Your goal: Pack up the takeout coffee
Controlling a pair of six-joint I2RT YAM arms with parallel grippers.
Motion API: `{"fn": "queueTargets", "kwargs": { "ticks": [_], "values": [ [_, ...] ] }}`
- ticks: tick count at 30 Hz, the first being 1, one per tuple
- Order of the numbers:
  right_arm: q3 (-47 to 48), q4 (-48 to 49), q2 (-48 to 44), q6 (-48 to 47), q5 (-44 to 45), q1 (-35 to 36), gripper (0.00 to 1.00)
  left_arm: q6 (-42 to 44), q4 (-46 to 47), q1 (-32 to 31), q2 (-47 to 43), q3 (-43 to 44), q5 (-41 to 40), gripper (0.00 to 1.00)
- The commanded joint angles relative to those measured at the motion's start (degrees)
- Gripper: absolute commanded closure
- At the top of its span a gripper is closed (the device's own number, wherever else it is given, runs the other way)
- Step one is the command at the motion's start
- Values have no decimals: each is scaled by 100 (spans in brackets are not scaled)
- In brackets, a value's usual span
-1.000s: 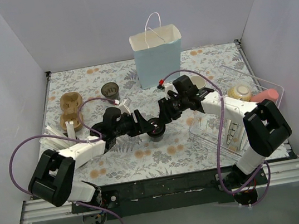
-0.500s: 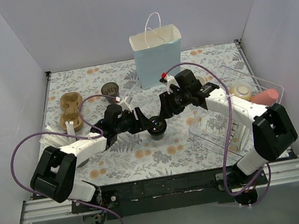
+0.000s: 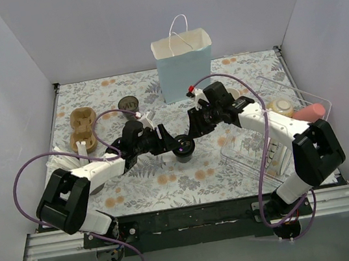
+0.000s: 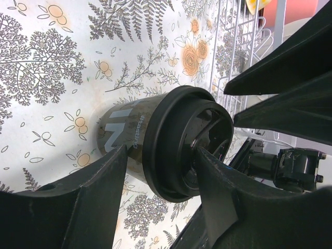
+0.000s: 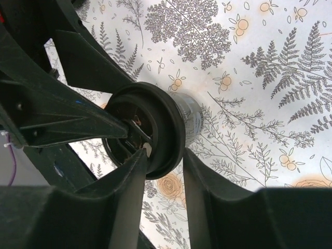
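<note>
The takeout coffee is found on the tabletop, on the near side of the light-blue paper bag and well apart from it, a little left of the bag's middle. Its long axis is judged roughly upright, black lid on top; a slight lean cannot be ruled out. The left gripper is brought in from the left and is closed about the cup just under the lid, one finger laid on the brown wall, the other across the lid's edge. The right gripper is set narrow astride the lid rim; whether it actually pinches cannot be told. It is the nearer of the two to the bag. A lift and a carry away from the bases are judged necessary.
</note>
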Motion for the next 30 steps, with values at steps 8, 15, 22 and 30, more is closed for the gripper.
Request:
{"fn": "queueTargets", "kwargs": {
  "ticks": [8,15,22,30],
  "values": [
    [-220,25,85,52,288,-10,64,283,-603,-15,219,-252,-454,48],
    [202,-186,-240,105,270,-18,62,274,-603,-6,219,-260,-489,48],
    [150,-186,-381,131,806,-19,60,274,-629,-6,219,-269,-462,48],
    [62,-90,-118,35,543,-19,62,301,-656,-6,175,-269,-471,48]
  ]
}}
